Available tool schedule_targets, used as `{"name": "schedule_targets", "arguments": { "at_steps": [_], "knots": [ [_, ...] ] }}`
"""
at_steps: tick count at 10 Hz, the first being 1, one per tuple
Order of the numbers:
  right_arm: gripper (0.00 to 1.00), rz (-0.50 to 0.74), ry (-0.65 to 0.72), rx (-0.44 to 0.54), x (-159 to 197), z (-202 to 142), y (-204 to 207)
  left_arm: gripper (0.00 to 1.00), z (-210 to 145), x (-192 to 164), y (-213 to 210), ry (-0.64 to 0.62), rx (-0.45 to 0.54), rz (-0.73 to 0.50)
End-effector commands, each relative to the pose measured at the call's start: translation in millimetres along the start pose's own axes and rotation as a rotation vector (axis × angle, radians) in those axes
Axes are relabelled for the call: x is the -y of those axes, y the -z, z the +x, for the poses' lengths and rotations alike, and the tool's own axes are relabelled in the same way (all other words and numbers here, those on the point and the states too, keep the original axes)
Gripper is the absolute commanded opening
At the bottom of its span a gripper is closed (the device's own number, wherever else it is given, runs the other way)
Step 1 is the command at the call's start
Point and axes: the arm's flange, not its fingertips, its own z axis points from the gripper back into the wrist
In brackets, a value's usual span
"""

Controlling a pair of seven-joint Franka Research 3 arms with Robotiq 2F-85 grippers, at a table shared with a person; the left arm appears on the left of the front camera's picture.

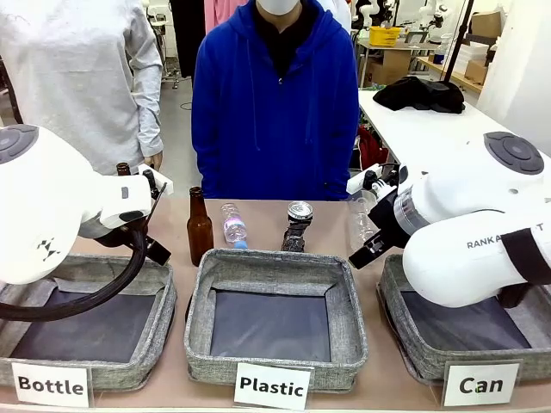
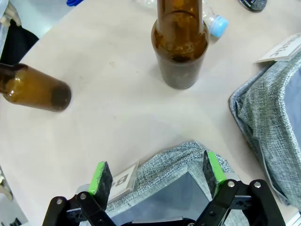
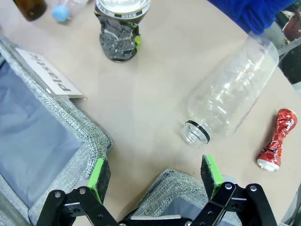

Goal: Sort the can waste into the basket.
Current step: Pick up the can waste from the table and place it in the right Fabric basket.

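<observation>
Front view: black can (image 1: 299, 225) upright by far edge of table (image 1: 263, 234), behind Plastic basket (image 1: 275, 262). Can basket (image 1: 398, 318) at front right corner, partly covered by right arm. Right wrist view: right gripper (image 3: 155, 172) spread over that basket's corner, red can (image 3: 275, 140) lying beside clear bottle (image 3: 230, 89), black can's top cut off. Left gripper (image 2: 155, 169) spread above Bottle basket (image 2: 174, 165).

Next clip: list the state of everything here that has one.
black can, upright, crushed
red can, lying on table, pinched
large clear bottle, lying, uncapped
brown bottle, upright
Plastic basket, empty
Can basket, visible floor bare
left claw, open
right claw, open
</observation>
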Motion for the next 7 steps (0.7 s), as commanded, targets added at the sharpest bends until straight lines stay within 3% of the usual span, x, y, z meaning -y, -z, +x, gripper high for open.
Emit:
{"name": "schedule_targets", "arguments": {
  "at_steps": [1, 7],
  "knots": [
    [1.00, 0.000, 0.001, 0.000, 0.1, 0.0, 0.0, 1.00, 0.1, 0.0, -0.1, 0.000, 0.000, 0.000],
    [1.00, 0.000, 0.001, 0.000, 0.1, 0.0, 0.0, 1.00, 0.1, 0.0, -0.1, 0.000, 0.000, 0.000]
  ]
}}
